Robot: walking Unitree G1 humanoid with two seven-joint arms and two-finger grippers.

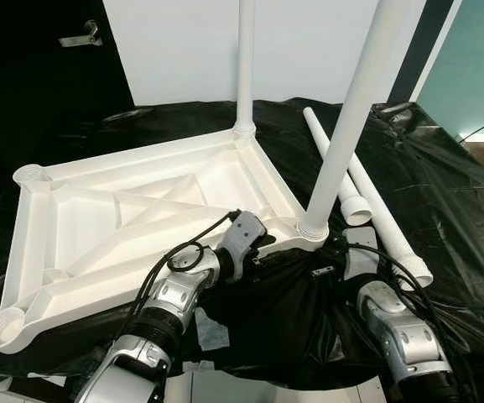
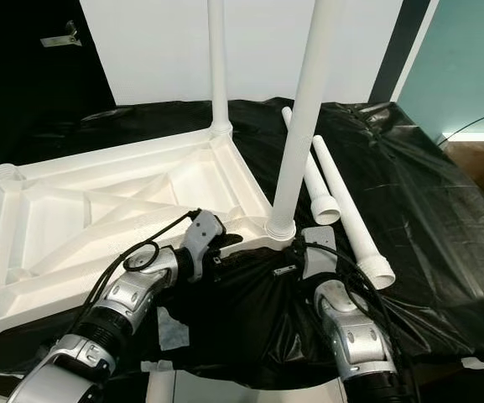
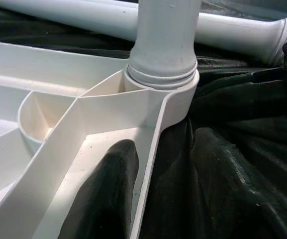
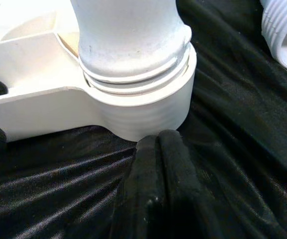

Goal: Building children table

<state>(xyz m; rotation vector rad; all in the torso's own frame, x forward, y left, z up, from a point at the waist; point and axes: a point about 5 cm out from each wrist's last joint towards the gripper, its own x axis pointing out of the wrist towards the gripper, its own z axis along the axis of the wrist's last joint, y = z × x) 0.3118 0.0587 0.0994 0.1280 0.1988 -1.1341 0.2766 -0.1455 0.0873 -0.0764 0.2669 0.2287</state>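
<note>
Two of my arms reach forward in the head views, both bent toward the near corner socket (image 1: 313, 228) of the upturned white tabletop (image 1: 132, 214). My left tool (image 1: 254, 243) lies at the tabletop's near edge, just left of that socket, its wrist angled up and to the right. My right tool (image 2: 304, 252) sits just right of the socket, low on the black sheet (image 1: 443, 218) that covers the surface. I count two legs standing upright in the tabletop: the near leg (image 1: 351, 109) in the socket between my tools, and the far leg (image 1: 246, 59) at the corner behind it. Two loose legs (image 1: 359, 180) lie side by side on the sheet to the right of the socket. Two empty sockets (image 1: 30, 175) remain on the tabletop's left side. A white wall rises behind, with a dark door and its handle (image 1: 82, 35) far to the left.

From my left wrist, one black finger (image 3: 106, 194) rests inside the tabletop against the rim and the other lies outside it, so this tool straddles the rim with its fingers open, just short of the socket.

From my right wrist, my fingers (image 4: 155, 189) are pressed together, their tips touching the outer wall of the socket, holding nothing.
</note>
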